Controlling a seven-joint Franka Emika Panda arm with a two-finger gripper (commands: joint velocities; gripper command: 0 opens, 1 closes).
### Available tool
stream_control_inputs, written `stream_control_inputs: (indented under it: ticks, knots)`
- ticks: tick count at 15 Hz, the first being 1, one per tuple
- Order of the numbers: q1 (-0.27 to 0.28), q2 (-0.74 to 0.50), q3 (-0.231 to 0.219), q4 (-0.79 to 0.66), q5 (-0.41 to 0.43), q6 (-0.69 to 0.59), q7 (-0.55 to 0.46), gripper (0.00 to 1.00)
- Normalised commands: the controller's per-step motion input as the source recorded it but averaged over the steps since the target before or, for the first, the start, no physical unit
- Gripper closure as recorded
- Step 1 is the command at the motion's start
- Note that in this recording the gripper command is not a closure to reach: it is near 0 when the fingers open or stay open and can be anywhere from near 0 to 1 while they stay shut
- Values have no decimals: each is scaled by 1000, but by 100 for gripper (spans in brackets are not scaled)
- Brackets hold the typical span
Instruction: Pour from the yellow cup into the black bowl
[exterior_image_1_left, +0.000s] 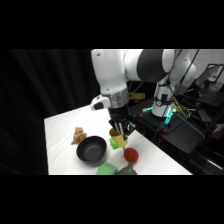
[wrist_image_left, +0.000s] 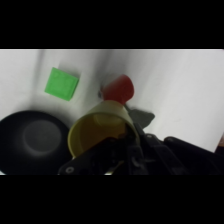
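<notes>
A: Where is the yellow cup (exterior_image_1_left: 116, 134) sitting right now?

B: It is hanging in the gripper (exterior_image_1_left: 120, 131), lifted clear of the white table (exterior_image_1_left: 60, 130), just off the black bowl (exterior_image_1_left: 91, 149) at about the bowl's 2 o'clock in the side view. In the wrist view the cup (wrist_image_left: 100, 130) is filling the middle, its open mouth facing the camera.

A: And the pincer itself?

B: The fingers are clamping on the yellow cup's rim; in the wrist view the black linkage of the gripper (wrist_image_left: 125, 150) is overlapping the cup's lower right edge.

A: What is lying around it?

B: In the wrist view the bowl (wrist_image_left: 30, 142) is sitting at the cup's 9 o'clock, nearly meeting it in the picture, and nothing is showing inside the bowl. A green cube (wrist_image_left: 62, 83) is lying at the cup's 11 o'clock, apart from it. A red object (wrist_image_left: 120, 88) with a dark leafy part is showing at 12 to 1 o'clock, just past the cup's far side (I cannot tell what it is exactly).

A: Anything else in the side view?

B: A small brown object (exterior_image_1_left: 78, 135) is resting at the bowl's 10 o'clock, close beside it, and the red object (exterior_image_1_left: 131, 155) is lying at the bowl's 3 o'clock.
</notes>
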Motion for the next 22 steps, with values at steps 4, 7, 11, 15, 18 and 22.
stream_control_inputs:
  ticks: [4, 7, 11, 15, 18, 22]
  knots:
    - [-246, 613, 35, 1000, 228, -902, -644, 14]
    - [-239, 644, 43, 1000, 155, -945, -468, 16]
    - [-163, 659, 60, 999, 139, -899, -256, 19]
    - [-81, 598, 86, 956, 138, -762, -47, 20]
    - [-61, 459, 100, 770, 128, -562, 44, 20]
    - [-54, 179, 63, 421, 60, -226, 51, 20]
